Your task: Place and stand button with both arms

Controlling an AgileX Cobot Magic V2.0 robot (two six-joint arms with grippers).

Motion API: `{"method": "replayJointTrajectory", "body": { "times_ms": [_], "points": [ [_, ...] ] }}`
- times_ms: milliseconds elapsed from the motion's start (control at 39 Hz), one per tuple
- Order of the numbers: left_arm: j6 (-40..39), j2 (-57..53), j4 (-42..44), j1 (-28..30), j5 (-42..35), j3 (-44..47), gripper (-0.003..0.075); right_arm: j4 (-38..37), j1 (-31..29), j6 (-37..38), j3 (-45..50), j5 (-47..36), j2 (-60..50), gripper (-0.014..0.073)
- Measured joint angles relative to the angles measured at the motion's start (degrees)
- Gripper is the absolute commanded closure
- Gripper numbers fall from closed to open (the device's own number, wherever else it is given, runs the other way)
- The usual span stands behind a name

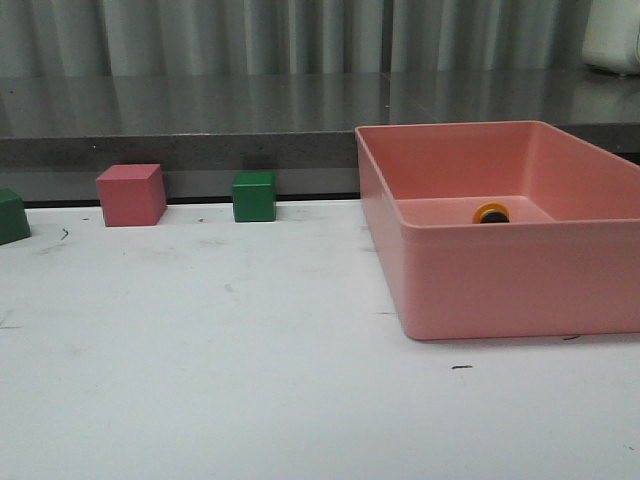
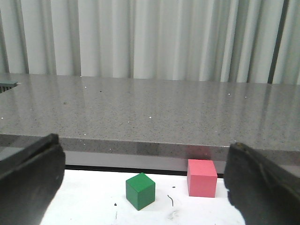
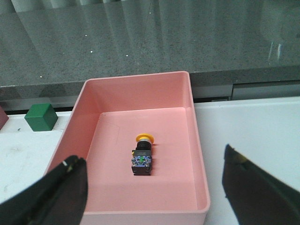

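The button [image 3: 142, 156] lies on its side on the floor of a pink bin [image 3: 199, 159], yellow cap toward the far wall, blue contact block toward me. In the front view only the button's yellow cap [image 1: 491, 213] shows above the near wall of the bin [image 1: 500, 270]. My right gripper [image 3: 152, 197] hovers above the bin's near end, open, fingers wide apart and empty. My left gripper [image 2: 140, 187] is open and empty too, high over the white table, facing the cubes. Neither arm shows in the front view.
A pink cube [image 1: 131, 194] and a green cube [image 1: 254, 196] stand at the table's back edge, with another green cube [image 1: 12, 216] at the far left. A grey stone ledge [image 1: 200, 115] and curtains run behind. The left wrist view shows a green cube [image 2: 140, 191] and the pink cube [image 2: 202, 177].
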Motion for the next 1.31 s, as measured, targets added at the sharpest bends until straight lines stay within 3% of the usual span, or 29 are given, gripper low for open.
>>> {"method": "replayJointTrajectory", "body": {
  "times_ms": [1309],
  "points": [
    [0.0,0.0,0.0,0.0,-0.5,0.0,0.0048,0.0,0.0,0.0,0.0,-1.6,0.0,-0.0049]
  ]
}}
